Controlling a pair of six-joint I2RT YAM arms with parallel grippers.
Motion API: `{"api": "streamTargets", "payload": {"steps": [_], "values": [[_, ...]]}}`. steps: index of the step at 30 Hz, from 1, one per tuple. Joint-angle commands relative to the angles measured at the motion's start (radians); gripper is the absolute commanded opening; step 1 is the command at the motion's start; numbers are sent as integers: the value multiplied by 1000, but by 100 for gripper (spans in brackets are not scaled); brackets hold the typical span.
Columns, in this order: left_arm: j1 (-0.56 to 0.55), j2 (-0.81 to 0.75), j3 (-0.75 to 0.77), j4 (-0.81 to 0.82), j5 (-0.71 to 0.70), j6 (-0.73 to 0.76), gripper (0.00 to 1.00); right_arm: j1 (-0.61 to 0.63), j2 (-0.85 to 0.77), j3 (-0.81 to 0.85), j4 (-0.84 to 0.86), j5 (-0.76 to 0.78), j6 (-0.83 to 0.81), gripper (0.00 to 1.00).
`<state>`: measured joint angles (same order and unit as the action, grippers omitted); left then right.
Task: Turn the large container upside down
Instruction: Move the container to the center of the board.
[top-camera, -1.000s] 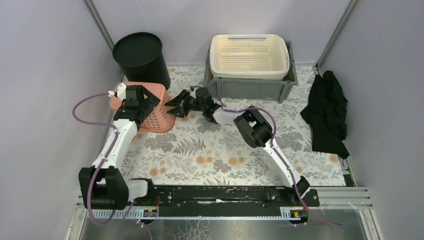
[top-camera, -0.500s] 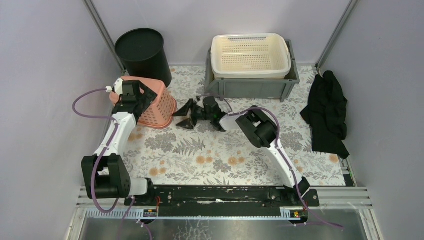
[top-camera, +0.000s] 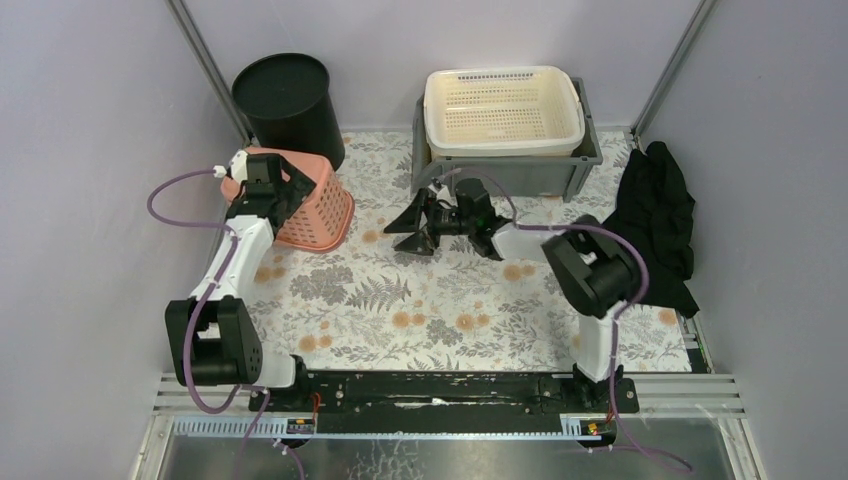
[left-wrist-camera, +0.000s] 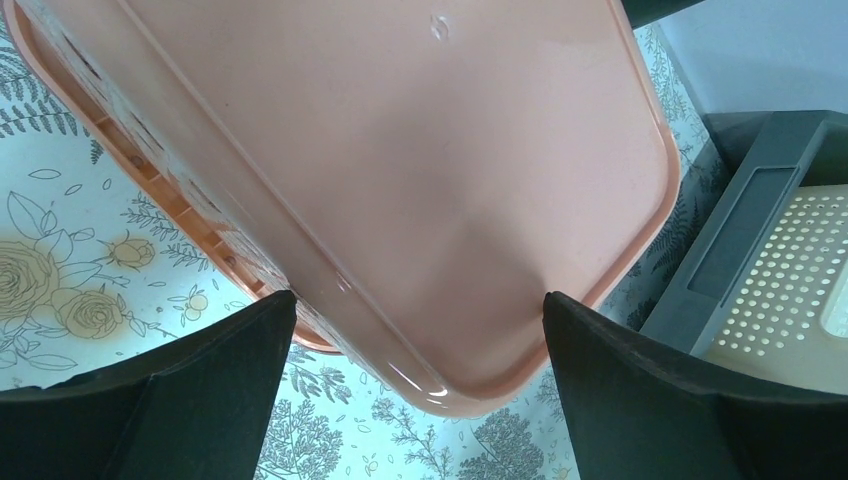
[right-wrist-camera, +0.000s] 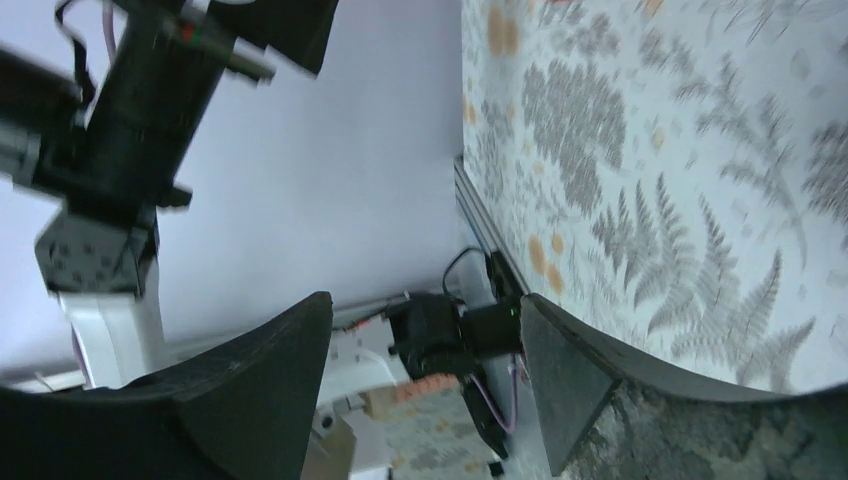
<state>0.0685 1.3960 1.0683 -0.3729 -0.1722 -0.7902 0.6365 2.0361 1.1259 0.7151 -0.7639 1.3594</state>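
Note:
The pink lattice basket (top-camera: 318, 205) stands upside down at the back left of the table, its smooth base turned up toward my left gripper (top-camera: 272, 190). In the left wrist view the base (left-wrist-camera: 400, 150) fills the top, and one corner of it lies between the open fingers of the left gripper (left-wrist-camera: 418, 300). My right gripper (top-camera: 415, 228) is open and empty above the table's middle, to the right of the basket and apart from it. In the right wrist view the right gripper (right-wrist-camera: 425, 300) has nothing between its fingers.
A black round bin (top-camera: 289, 100) stands upright behind the pink basket. A grey crate (top-camera: 500, 172) holding a cream perforated basket (top-camera: 503, 108) sits at the back centre. A black cloth (top-camera: 655, 225) lies at the right edge.
The right arm has swung right, away from the pink basket. The left gripper has drawn back toward the wall, and the basket is still base up.

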Motion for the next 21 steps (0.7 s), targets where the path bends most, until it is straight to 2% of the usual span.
{"api": "streamTargets", "payload": {"steps": [1, 8, 13, 16, 21], "values": [[4, -44, 37, -53, -15, 28, 100, 0, -228, -75, -233, -37, -250, 77], [-6, -200, 32, -140, 36, 39, 100, 0, -438, -206, -342, -24, -323, 79], [-35, -267, 37, -190, 161, 75, 100, 0, -567, -269, -504, 13, -432, 82], [-113, -271, 43, -189, 226, 94, 100, 0, -650, -327, -572, 40, -470, 83], [-297, -185, 107, -174, 234, 98, 100, 0, -780, -457, -580, 62, -449, 83]]}}
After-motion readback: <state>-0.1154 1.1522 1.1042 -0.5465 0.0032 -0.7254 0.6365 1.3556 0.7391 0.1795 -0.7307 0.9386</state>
